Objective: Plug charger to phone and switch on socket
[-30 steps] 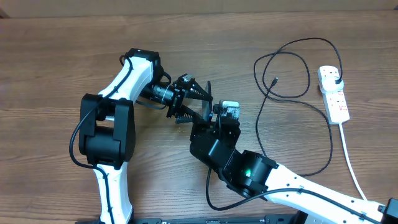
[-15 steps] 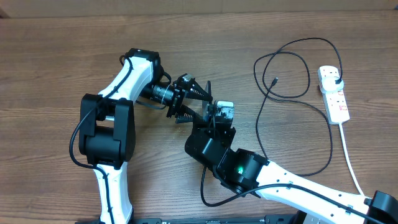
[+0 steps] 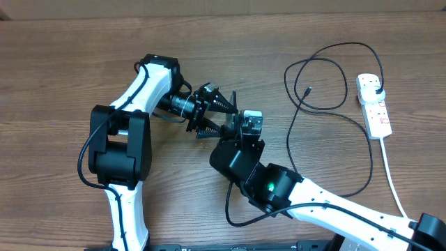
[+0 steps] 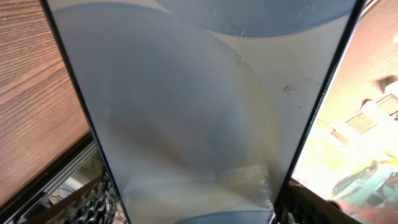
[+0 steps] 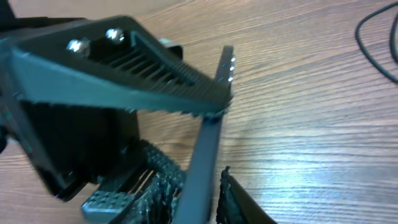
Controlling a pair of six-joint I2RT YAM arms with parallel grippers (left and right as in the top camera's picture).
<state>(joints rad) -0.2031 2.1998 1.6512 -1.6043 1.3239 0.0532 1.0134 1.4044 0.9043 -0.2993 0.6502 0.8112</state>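
Wood table (image 3: 56, 70) | phone (image 4: 186, 106) held edge-on above it, pinched across its width by left gripper (image 4: 199, 208) | right gripper (image 5: 193, 190) has a pad either side of its thin edge, can't tell if they're actually biting | charger (image 3: 290, 136) looped loose by the socket (image 3: 373, 104), far right, black plug sitting in it

Table (image 3: 56, 70): brown wood grain, low sheen. 
Phone (image 4: 186, 112): glossy glass face, reflective, a few fine specks; thin black edge. 
Left gripper (image 3: 232, 117) fingers (image 5: 124, 68): matt black plastic, ribbed inner faces, two shiny metal screws. 
Arm shells (image 3: 143, 87): smooth white and black plastic. 
Socket (image 3: 373, 104): smooth white plastic. 
Charger (image 3: 371, 157): black, finish too small to tell.
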